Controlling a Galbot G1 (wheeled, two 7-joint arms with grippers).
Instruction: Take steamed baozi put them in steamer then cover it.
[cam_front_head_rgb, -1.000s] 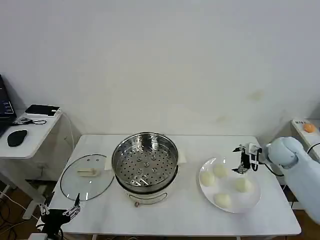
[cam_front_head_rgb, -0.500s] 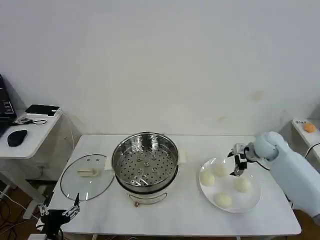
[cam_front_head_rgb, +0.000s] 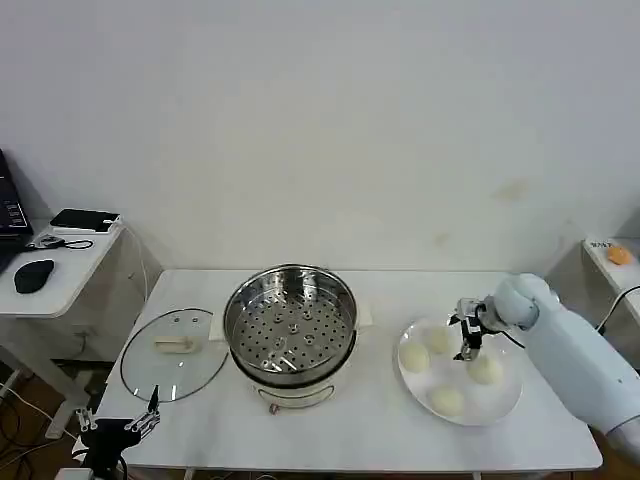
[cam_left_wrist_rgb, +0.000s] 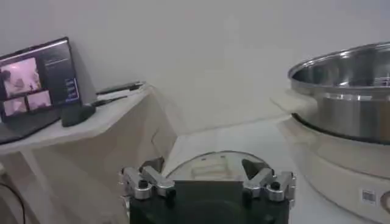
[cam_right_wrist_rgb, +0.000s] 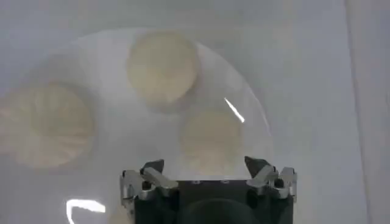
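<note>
While spread wide, right gripper (cam_front_head_rgb: 468, 338) hangs over plated steamed baozi (cam_right_wrist_rgb: 211, 137)

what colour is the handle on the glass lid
Cream-white, a short bar at the centre of the lid; the handle shows best in the head view.

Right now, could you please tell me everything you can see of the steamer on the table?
The steamer is a round, shiny stainless-steel pot standing upright on a cream-white base, near the middle of the white table. Inside sits a perforated steel tray with nothing on it. It is uncovered: the glass cover lies flat on the table on the robot's left of it. The left wrist view shows its steel wall above the base. Neither gripper touches it.
</note>
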